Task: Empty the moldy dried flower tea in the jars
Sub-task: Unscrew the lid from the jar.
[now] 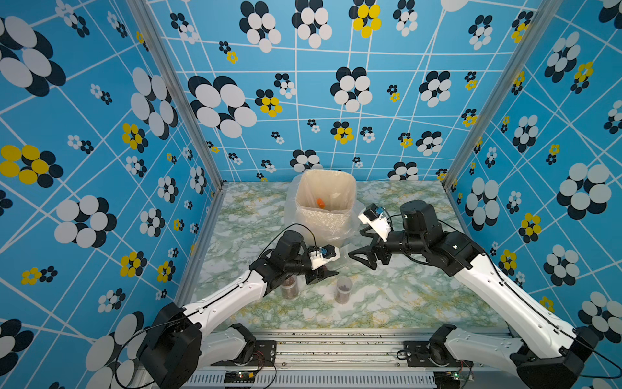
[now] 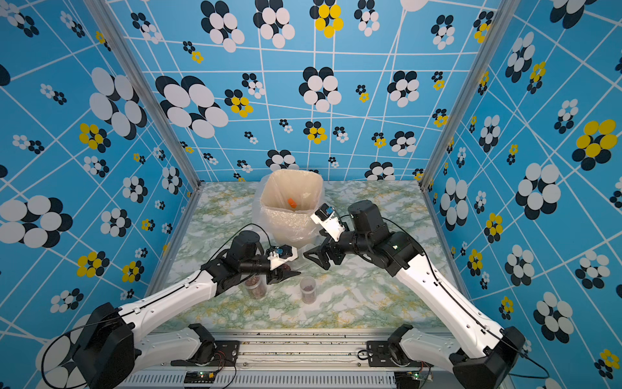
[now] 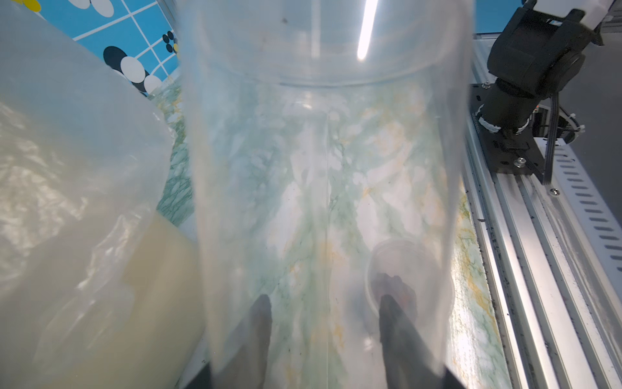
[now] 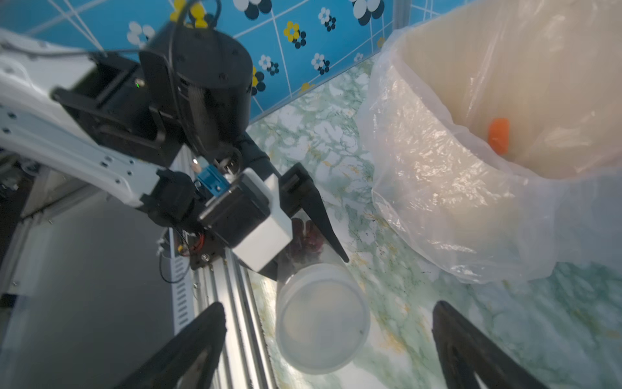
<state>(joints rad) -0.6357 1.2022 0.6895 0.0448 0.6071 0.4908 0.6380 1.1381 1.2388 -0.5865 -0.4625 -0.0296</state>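
Observation:
My left gripper [image 1: 323, 273] [image 3: 323, 299] is shut on a clear jar [image 3: 319, 168] [image 4: 303, 256], held on its side above the table, just in front of the bin. Reddish-brown dried flower tea [image 4: 304, 240] lies inside it. Its round clear lid [image 4: 323, 320] sits on the end that faces my right gripper [image 1: 355, 242] [image 4: 328, 304]. That gripper is open, with a finger on each side of the lid and a gap to both. Two more jars holding tea stand on the table, one [image 1: 343, 290] in the open and one [image 1: 290, 288] partly behind my left arm.
A cream bin [image 1: 304, 188] [image 4: 420, 84] lined with clear plastic stands at the back middle, with one orange piece [image 1: 320, 202] [image 4: 499, 134] inside. The marbled table [image 1: 404, 296] ends at a metal rail [image 1: 336, 347] in front, where both arm bases are mounted.

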